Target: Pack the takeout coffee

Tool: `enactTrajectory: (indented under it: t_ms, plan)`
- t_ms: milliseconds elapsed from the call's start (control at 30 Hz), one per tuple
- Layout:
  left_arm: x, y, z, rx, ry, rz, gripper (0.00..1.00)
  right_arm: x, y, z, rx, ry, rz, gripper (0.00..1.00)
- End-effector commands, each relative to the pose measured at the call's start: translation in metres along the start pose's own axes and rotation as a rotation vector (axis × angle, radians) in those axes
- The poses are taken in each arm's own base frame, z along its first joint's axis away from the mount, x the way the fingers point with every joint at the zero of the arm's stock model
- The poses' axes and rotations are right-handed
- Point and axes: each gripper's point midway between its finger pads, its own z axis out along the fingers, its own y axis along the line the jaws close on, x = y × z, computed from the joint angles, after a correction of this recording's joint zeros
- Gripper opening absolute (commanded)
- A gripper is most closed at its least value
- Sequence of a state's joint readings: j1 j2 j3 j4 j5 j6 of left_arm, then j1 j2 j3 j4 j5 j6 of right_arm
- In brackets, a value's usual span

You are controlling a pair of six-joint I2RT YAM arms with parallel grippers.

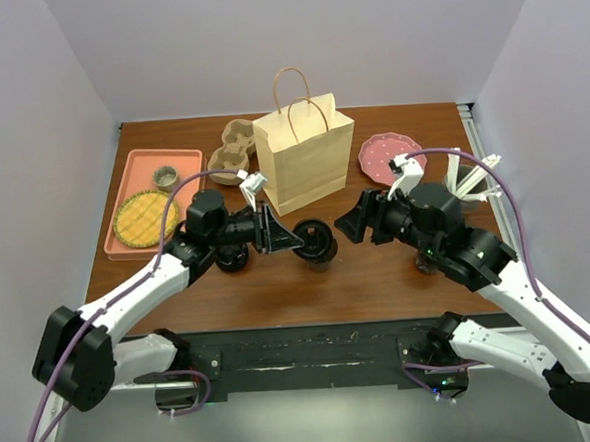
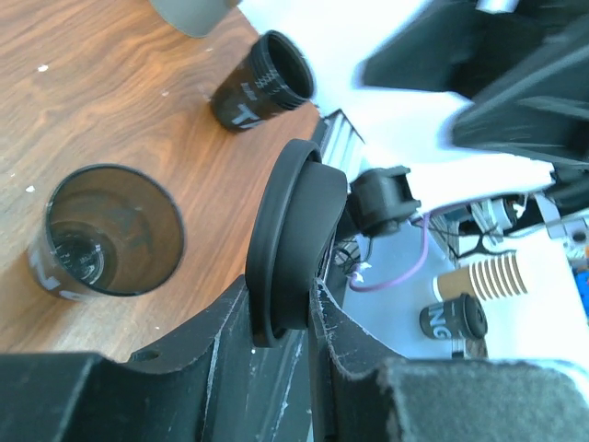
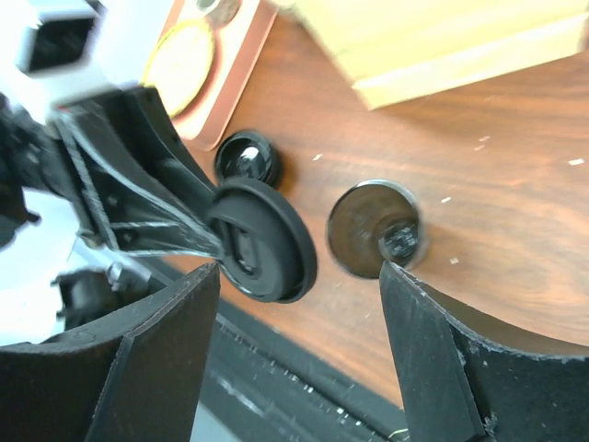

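Note:
My left gripper (image 2: 294,308) is shut on a black plastic lid (image 2: 296,241), which it holds on edge above the table. That lid (image 3: 264,241) hangs in front of the wide-apart fingers of my right gripper (image 3: 299,276), which is open and touches nothing. Just beyond stands a lidless black takeout coffee cup (image 1: 318,246) (image 2: 107,236) (image 3: 372,228). A second black cup (image 1: 231,258) (image 3: 247,157) sits under my left arm. A third cup (image 2: 260,85) is partly hidden under my right arm (image 1: 428,262). The two grippers (image 1: 276,232) (image 1: 348,224) face each other over the table's front middle.
An upright brown paper bag (image 1: 306,155) stands behind the cups. The tan pulp cup carrier (image 1: 232,148) lies to its left. A pink tray (image 1: 188,159) with a woven yellow disc and a small cup is at far left, and a pink plate (image 1: 391,158) is at right.

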State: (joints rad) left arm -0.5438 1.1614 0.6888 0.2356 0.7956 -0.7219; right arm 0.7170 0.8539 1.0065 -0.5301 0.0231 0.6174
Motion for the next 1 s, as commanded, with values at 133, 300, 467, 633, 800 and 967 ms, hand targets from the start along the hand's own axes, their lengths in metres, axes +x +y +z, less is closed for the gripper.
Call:
enactTrajectory:
  t_ms: [133, 300, 467, 633, 800, 967]
  plan:
    - [-0.007, 0.037, 0.027, -0.103, 0.013, -0.143, 0.17, 0.001, -0.039, 0.001, 0.225, 0.015, -0.021, 0.75]
    - [-0.003, 0.048, 0.036, -0.122, 0.028, -0.208, 0.18, 0.01, -0.047, 0.011, 0.25, 0.044, -0.03, 0.75]
    - [-0.008, 0.055, 0.041, -0.153, 0.02, -0.232, 0.19, 0.018, -0.048, 0.02, 0.243, 0.071, -0.038, 0.75]
    - [-0.004, 0.059, 0.047, -0.157, 0.043, -0.265, 0.22, 0.026, -0.052, 0.026, 0.247, 0.092, -0.05, 0.75]
    - [-0.002, 0.063, 0.051, -0.174, 0.057, -0.291, 0.22, 0.036, -0.056, 0.034, 0.247, 0.12, -0.059, 0.76]
    - [-0.001, 0.066, 0.055, -0.182, 0.07, -0.305, 0.22, 0.043, -0.056, 0.039, 0.238, 0.141, -0.054, 0.76]
